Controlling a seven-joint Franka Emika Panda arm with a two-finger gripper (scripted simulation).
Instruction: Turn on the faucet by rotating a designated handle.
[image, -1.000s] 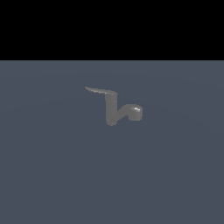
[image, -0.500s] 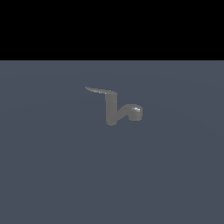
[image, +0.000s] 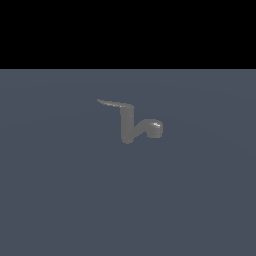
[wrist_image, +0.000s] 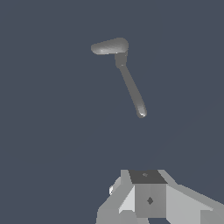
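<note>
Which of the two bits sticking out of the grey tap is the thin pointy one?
The handle: a thin flat lever tapering to a point, jutting from the top of the faucet toward the exterior view's left. The other, the spout, is thicker with a rounded end.

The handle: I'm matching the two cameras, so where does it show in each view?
Exterior view: the handle juts from the post's top toward the exterior view's left.
Wrist view: the handle is the thin lever running from the post toward the gripper.
Shared landmark: the spout.
</note>
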